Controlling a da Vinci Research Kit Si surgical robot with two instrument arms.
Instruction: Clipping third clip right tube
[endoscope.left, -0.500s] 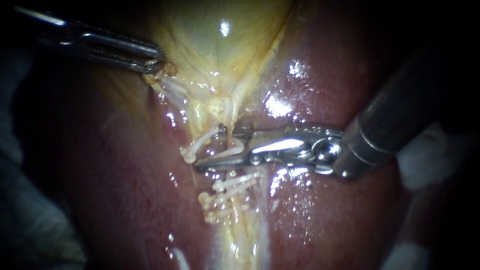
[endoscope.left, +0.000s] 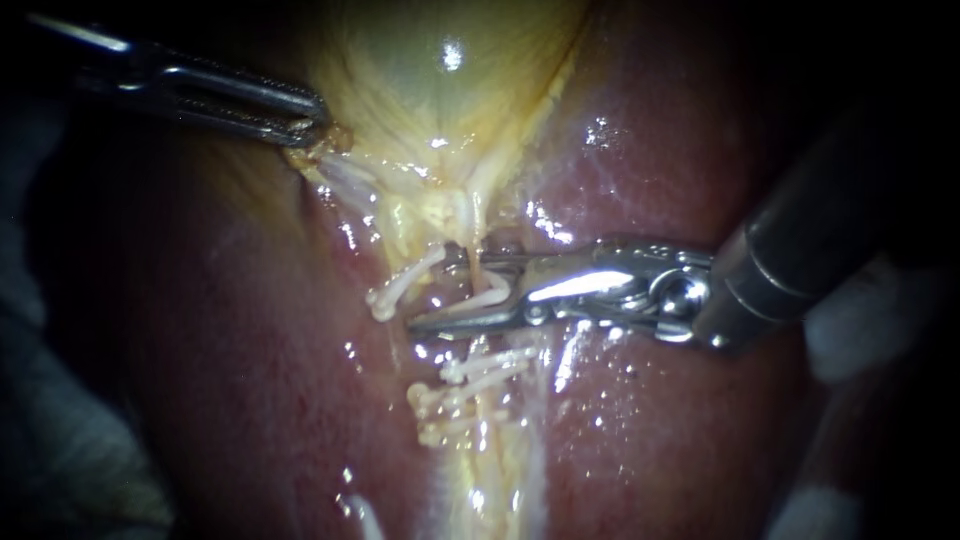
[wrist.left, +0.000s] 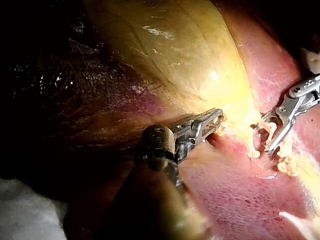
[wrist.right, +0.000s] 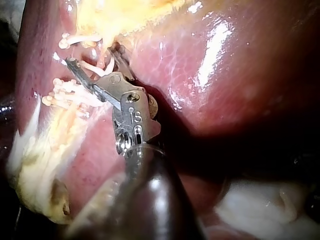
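The pale yellow gallbladder (endoscope.left: 440, 90) narrows down to a thin tube (endoscope.left: 462, 232) running between the lobes of the red liver (endoscope.left: 640, 420). My right instrument (endoscope.left: 432, 290) comes in from the right and its jaws stand open astride that tube, with a white clip (endoscope.left: 485, 298) lying between them. Another white clip (endoscope.left: 400, 285) sits just to the left, and more clips (endoscope.left: 485, 368) cross the tissue below. My left instrument (endoscope.left: 312, 128) is shut on the gallbladder's edge at upper left. The right wrist view shows the right instrument (wrist.right: 92, 55) with its jaws spread in a V.
White gauze (endoscope.left: 850, 330) lies at the right behind the right shaft. Dark cloth fills the left edge. In the left wrist view my left instrument (wrist.left: 217, 120) holds yellow tissue, with the right instrument (wrist.left: 263, 139) beyond it.
My right instrument has slid a little to the right, and the tissue under it shifted with it. Its jaws stay apart. The left instrument has not moved.
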